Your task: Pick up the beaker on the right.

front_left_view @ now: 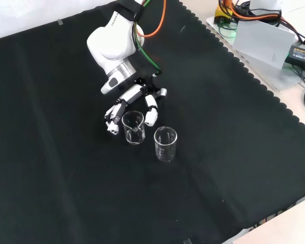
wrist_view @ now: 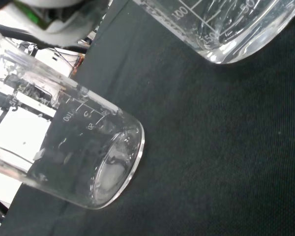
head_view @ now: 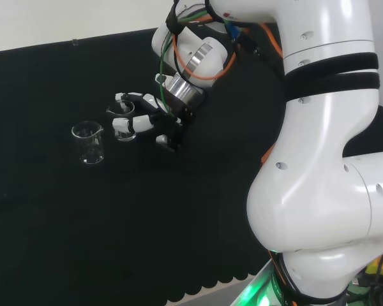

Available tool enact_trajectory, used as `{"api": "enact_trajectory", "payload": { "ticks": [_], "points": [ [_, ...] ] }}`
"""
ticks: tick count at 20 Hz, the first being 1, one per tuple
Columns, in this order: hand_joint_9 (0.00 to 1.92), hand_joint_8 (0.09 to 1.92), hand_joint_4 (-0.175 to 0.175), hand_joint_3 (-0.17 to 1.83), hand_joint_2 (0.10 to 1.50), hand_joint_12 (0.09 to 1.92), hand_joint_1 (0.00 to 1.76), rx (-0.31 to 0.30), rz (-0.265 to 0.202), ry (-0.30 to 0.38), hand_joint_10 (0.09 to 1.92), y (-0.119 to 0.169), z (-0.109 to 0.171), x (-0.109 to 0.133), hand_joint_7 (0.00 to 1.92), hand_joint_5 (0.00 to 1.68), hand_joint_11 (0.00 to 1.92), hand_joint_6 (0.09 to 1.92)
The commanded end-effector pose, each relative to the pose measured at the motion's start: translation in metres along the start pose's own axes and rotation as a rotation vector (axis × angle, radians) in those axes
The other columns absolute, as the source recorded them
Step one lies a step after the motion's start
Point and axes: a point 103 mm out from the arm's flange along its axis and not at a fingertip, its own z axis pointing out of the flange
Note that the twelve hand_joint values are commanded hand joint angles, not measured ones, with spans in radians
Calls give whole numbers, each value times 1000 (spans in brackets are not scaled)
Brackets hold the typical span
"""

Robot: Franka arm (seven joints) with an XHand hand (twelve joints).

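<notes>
Two clear glass beakers stand upright on the black cloth. In the front view one beaker (front_left_view: 133, 127) stands between the fingers and thumb of the hand (front_left_view: 134, 96), and the other beaker (front_left_view: 165, 144) stands free to its lower right. In the head view the flanked beaker (head_view: 122, 120) is right of the free beaker (head_view: 88, 143), with the hand (head_view: 154, 121) reaching in from the right. The fingers (front_left_view: 112, 121) are partly bent beside the glass with a small gap, and the thumb (front_left_view: 151, 113) is at its rim. The wrist view has both beakers close: one (wrist_view: 83, 157), another (wrist_view: 226, 29).
The arm's white links (head_view: 319, 159) stand at the head view's right. A grey tray with boxes and cables (front_left_view: 264, 40) lies past the cloth's scalloped edge at the front view's upper right. Bare black cloth (front_left_view: 66, 193) surrounds the beakers.
</notes>
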Motion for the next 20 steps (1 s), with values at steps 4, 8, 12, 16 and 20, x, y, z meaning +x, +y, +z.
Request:
{"api": "enact_trajectory", "payload": {
  "ticks": [4, 8, 12, 16, 20],
  "points": [
    [441, 593, -48, 670, 501, 1274, 880, -22, 6, -15, 598, 4, 2, 2, 368, 426, 0, 87],
    [457, 603, -44, 680, 488, 1303, 918, -30, 9, -13, 594, 8, 4, 3, 419, 492, 0, 87],
    [469, 606, -40, 685, 485, 1322, 935, -47, 14, 2, 592, 10, 6, 3, 444, 537, 3, 95],
    [569, 556, -27, 678, 505, 1314, 964, -91, 37, 36, 533, 9, 8, 2, 571, 597, 75, 455],
    [830, 564, 22, 633, 624, 1275, 1049, -161, 59, 57, 501, 9, 6, 5, 870, 873, 317, 902]
  ]
}}
